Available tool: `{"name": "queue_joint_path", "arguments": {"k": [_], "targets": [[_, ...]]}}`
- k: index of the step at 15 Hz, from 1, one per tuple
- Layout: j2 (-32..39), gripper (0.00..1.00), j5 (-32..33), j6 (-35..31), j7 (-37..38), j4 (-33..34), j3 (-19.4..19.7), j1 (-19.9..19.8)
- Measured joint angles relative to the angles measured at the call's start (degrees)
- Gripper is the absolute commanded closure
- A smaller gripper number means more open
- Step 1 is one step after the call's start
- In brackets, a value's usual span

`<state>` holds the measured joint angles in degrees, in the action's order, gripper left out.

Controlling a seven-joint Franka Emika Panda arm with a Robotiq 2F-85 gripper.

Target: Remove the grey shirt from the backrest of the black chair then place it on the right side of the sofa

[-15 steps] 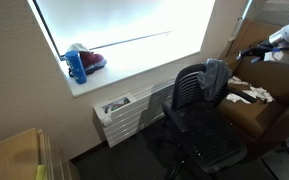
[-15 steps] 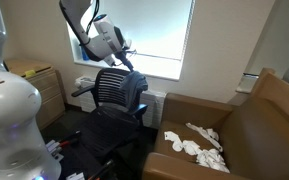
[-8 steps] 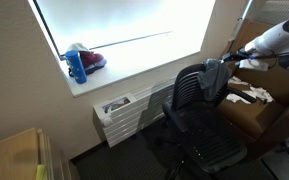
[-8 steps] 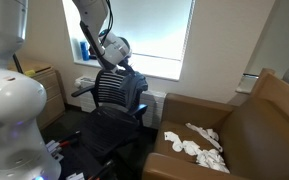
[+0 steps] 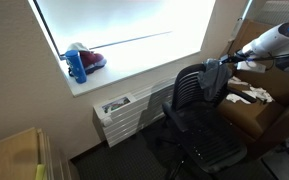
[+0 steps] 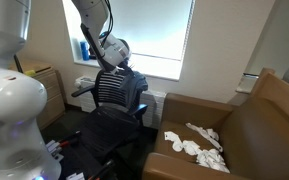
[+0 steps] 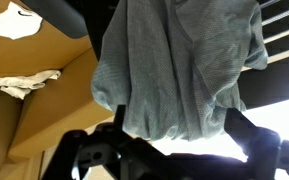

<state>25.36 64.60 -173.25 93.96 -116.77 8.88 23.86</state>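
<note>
The grey shirt [image 7: 179,65] is hanging over the backrest of the black chair [image 5: 189,95]. It is bunched straight ahead of the gripper [image 7: 174,128], and its thick fold is reaching in between the two fingers [image 7: 254,145], which are standing wide apart and clamping nothing. I am treating this as the grasp step. I am aiming for a deep bite on cloth alone, clear of the chair frame behind the fingers. I am planning a straight lift before carrying it toward the sofa [image 7: 19,120], off to one side of the fingers.
</note>
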Motion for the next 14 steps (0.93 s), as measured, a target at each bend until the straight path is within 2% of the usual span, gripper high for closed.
{"name": "queue_joint_path", "arguments": {"k": [3, 10, 11, 12, 14], "targets": [[3.0, 0.0, 0.83, -0.12, 0.36, 0.85, 0.44, 0.13], [3.33, 0.0, 1.08, 0.21, 0.54, 1.51, 0.78, 0.3], [4.24, 0.25, 1.94, 0.7, 1.38, 2.38, 1.74, 0.73], [5.42, 0.28, 2.63, 0.89, 2.38, 3.41, 2.79, 1.12], [7.85, 0.41, 3.55, 0.88, 3.71, 5.23, 4.18, 1.54]]}}
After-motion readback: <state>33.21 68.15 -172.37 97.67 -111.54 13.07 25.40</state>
